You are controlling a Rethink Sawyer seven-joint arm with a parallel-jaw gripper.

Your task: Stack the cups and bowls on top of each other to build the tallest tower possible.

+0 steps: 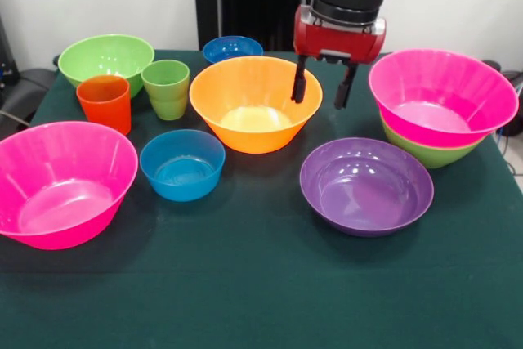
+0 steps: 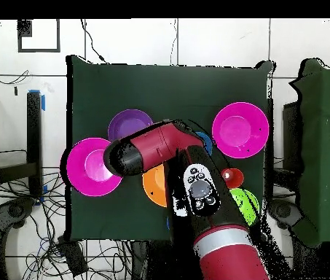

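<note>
My gripper point(image 1: 323, 87) hangs open and empty over the right rim of the big orange bowl point(image 1: 255, 104); its left finger stands in front of that rim. At the right, a pink bowl point(image 1: 441, 96) sits nested in a green bowl point(image 1: 429, 153), forming a low tower. The shallow purple bowl point(image 1: 365, 185) lies in front of it. On the left are the orange-red cup point(image 1: 105, 102), the light green cup point(image 1: 167, 87), a green bowl point(image 1: 106, 59), a blue bowl point(image 1: 181, 163) and a second pink bowl point(image 1: 61, 181). Another small blue bowl point(image 1: 232, 46) sits at the back.
In the overhead view the arm point(image 2: 160, 149) covers the table's middle and hides the gripper. The purple bowl point(image 2: 130, 124), both pink bowls point(image 2: 91, 166) point(image 2: 240, 129) and part of the orange bowl point(image 2: 153, 186) show around it. Dark green cloth point(image 1: 261, 284) covers the table.
</note>
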